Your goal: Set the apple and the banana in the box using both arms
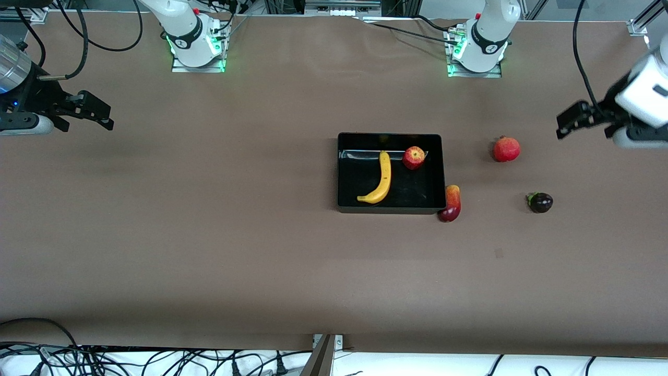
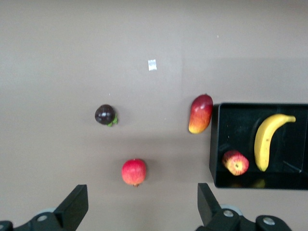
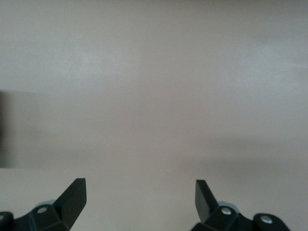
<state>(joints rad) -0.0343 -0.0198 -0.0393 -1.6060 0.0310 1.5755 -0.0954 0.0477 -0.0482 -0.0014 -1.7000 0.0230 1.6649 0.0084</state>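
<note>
Black box (image 1: 390, 208) holds your banana (image 1: 381, 179) and apple (image 1: 414, 157); a mango (image 1: 451, 203) touches its corner, with a pomegranate (image 1: 506, 149) and dark fruit (image 1: 540, 202) nearby. Your left gripper (image 1: 584, 121) and right gripper (image 1: 88, 109) hang spread and empty, well apart from both fruits.

A broad, flat counter covered in matte brown sheeting (image 1: 209, 235) fills nearly all of the front view, lit evenly from above with a soft darkening toward the edge nearest the camera. Along that near edge runs a white strip of floor strewn with tangled black cables (image 1: 130, 360), and a short grey metal bracket (image 1: 326, 352) juts up at the middle of the edge. At the counter's farthest edge, silver aluminium frame rails (image 1: 342, 8) and more looping black cables (image 1: 78, 31) stand against a dim backdrop.
</note>
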